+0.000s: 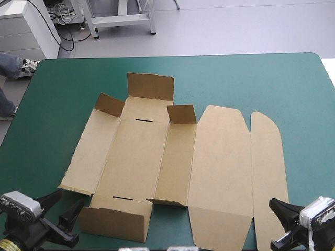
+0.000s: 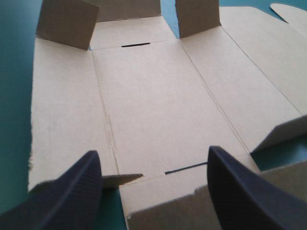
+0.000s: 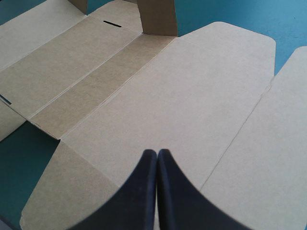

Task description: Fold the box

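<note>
The box (image 1: 157, 157) lies mostly flat on the tabletop (image 1: 272, 78), with only its small flaps raised. Left gripper (image 2: 153, 154): jaws open, over the box's near end flap. Right gripper (image 3: 157, 154): jaws closed, empty, over the box's narrow outer strip. If you push a wall without pinning the base, the loose sheet will probably slide.

From above, the near end of the narrow outer strip (image 1: 267, 172) of the box (image 1: 136, 157) runs out of sight. Up close, a finger (image 2: 240, 191) of the left gripper (image 2: 153, 151) masks one corner of the near end wall (image 2: 160, 206); the right gripper (image 3: 157, 154) covers part of the lid panel (image 3: 201, 96).
</note>
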Available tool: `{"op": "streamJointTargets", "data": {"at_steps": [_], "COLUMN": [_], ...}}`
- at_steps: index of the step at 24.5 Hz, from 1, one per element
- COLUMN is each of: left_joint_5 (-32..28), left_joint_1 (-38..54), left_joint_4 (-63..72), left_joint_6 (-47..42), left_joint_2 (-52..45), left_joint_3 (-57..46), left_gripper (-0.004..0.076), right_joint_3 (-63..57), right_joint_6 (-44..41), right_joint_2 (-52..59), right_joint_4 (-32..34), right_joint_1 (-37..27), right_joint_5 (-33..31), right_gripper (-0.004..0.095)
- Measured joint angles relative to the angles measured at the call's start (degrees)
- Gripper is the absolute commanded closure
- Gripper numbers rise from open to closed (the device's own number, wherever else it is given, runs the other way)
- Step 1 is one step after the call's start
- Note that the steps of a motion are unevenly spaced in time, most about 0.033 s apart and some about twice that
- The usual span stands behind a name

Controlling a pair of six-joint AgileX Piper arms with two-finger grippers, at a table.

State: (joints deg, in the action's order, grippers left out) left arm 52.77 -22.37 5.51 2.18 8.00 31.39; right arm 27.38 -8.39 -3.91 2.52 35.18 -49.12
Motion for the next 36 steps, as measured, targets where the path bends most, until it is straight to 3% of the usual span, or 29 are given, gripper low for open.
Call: {"op": "streamJointTargets", "data": {"at_steps": [7, 13, 15, 19, 21, 24, 36], "left_joint_5": [-1.2, -1.3, 0.7, 10.3, 14.9, 16.3, 18.2], "left_joint_1": [0.0, 0.0, 0.0, 0.2, 4.8, 12.7, 42.1], "left_joint_4": [-3.3, -3.6, -4.0, -9.1, -9.8, -9.7, 13.1], "left_joint_6": [-1.0, -1.0, -1.0, -1.0, -1.0, 0.3, 25.8], "left_joint_2": [15.5, 35.4, 42.7, 55.7, 61.0, 63.1, 65.5], "left_joint_3": [8.4, 16.6, 20.2, 28.5, 33.5, 36.0, 36.4], "left_gripper": [0.0267, 0.0267, 0.0267, 0.0267, 0.0268, 0.0268, 0.0268], "right_joint_3": [0.0, 0.0, 0.0, 0.0, 0.0, 0.0, 0.0], "right_joint_6": [0.0, 0.4, 0.4, 1.1, 1.2, 1.3, 1.3], "right_joint_2": [0.0, 0.0, 0.0, 0.0, 0.0, 0.0, 0.0], "right_joint_4": [0.0, 0.0, 0.0, -0.4, -0.4, -0.4, -0.4], "right_joint_1": [0.0, 0.0, 0.0, 0.0, 0.0, 0.0, 0.0], "right_joint_5": [0.4, 0.5, 0.5, 0.5, 0.5, 0.5, 0.5], "right_gripper": [0.0928, 0.0928, 0.0928, 0.0928, 0.0928, 0.0928, 0.0929]}}
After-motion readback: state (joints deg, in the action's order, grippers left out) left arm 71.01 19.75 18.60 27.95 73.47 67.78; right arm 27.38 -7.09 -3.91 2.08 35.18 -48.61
